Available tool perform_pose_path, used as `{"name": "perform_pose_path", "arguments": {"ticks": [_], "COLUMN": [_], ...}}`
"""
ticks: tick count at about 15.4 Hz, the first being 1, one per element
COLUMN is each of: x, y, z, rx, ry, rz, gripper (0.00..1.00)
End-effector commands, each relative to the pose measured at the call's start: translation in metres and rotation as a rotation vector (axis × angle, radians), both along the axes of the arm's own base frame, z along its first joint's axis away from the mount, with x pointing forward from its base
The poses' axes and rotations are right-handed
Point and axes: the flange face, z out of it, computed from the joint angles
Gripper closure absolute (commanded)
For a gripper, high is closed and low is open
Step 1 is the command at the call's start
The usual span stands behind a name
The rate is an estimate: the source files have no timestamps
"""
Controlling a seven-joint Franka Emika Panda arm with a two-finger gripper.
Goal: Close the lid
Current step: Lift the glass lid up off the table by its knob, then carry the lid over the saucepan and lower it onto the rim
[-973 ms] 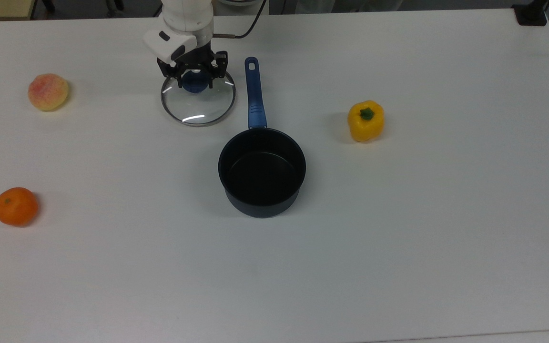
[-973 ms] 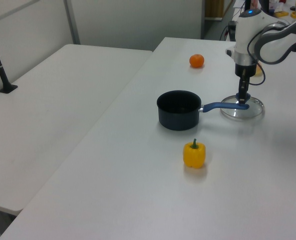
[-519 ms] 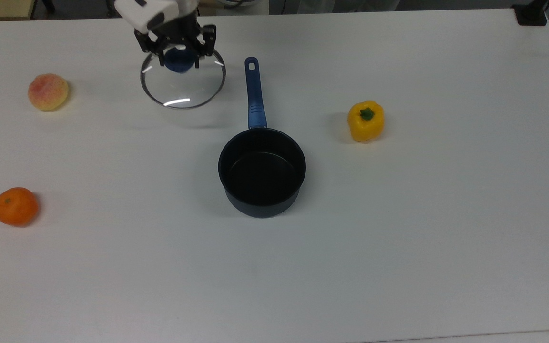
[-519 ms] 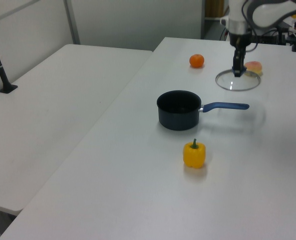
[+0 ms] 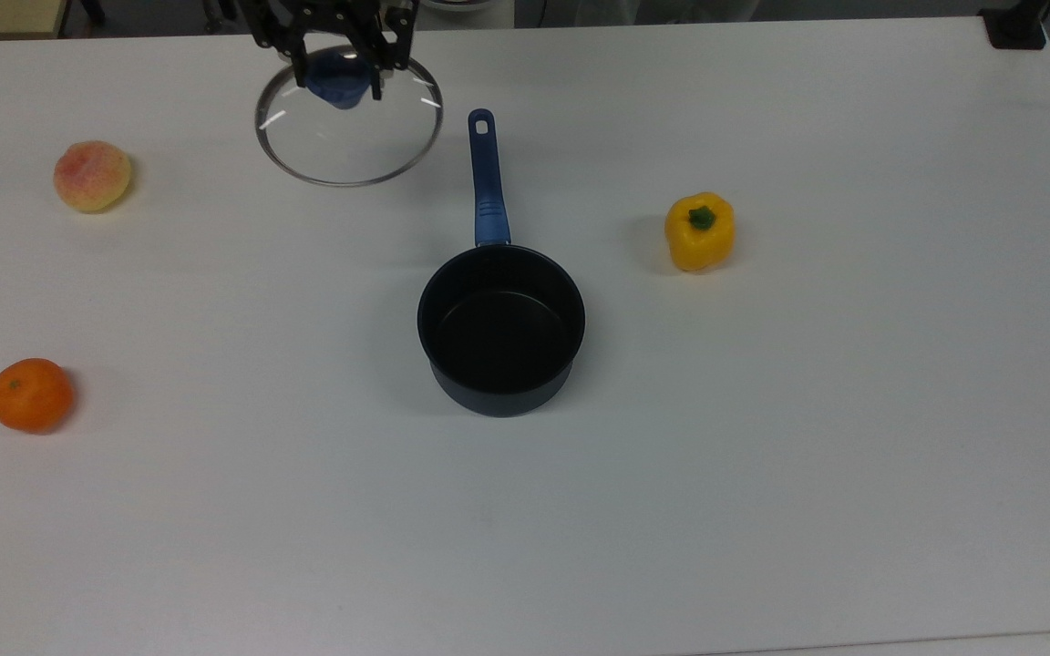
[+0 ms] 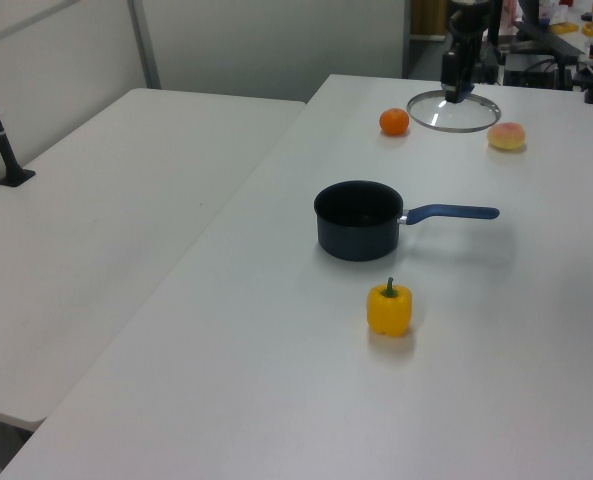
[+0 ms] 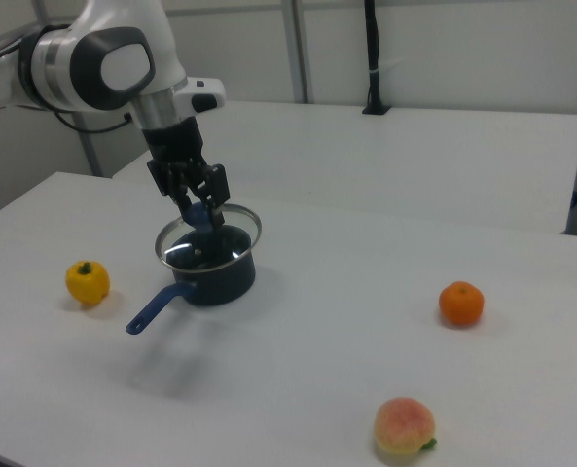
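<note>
A white table [image 5: 762,501] holds 5 things, told here from the top view's lower edge upward. Nearest, at the top view's left, sits an orange [image 5: 30,394]. Toward the middle stands a dark saucepan [image 5: 500,330], open and empty, its long blue handle [image 5: 487,182] pointing to the far edge. To the top view's right of the handle stands a yellow bell pepper [image 5: 700,230]. At the top view's left, farther back, lies a peach [image 5: 92,175]. Farthest back, the lid [image 5: 348,137], round clear glass with a thin metal rim, hangs in the air above the table, to the top view's left of the saucepan handle and apart from the pan. The gripper [image 5: 340,68] has its 2 black fingers clamped on the lid's blue knob [image 5: 339,87] from above. In the right view the raised lid [image 7: 208,243] hangs roughly level under the gripper [image 7: 198,211].
</note>
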Motion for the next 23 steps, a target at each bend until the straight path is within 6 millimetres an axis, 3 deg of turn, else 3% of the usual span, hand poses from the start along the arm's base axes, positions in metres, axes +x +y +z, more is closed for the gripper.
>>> {"name": "perform_pose_path", "arguments": {"ticks": [1, 6, 10, 19, 23], "x": [0.031, 0.060, 0.082, 0.103, 0.108], "y": [0.036, 0.075, 0.090, 0.136, 0.143], "z": [-0.006, -0.038, -0.061, -0.106, -0.115], "rx": [0.018, 0.019, 0.025, 0.059, 0.071], "ry": [0.007, -0.004, -0.030, -0.109, -0.132], "rz": [-0.110, -0.188, -0.218, -0.266, -0.268], "gripper": [0.73, 0.73, 0.73, 0.72, 0.72]}}
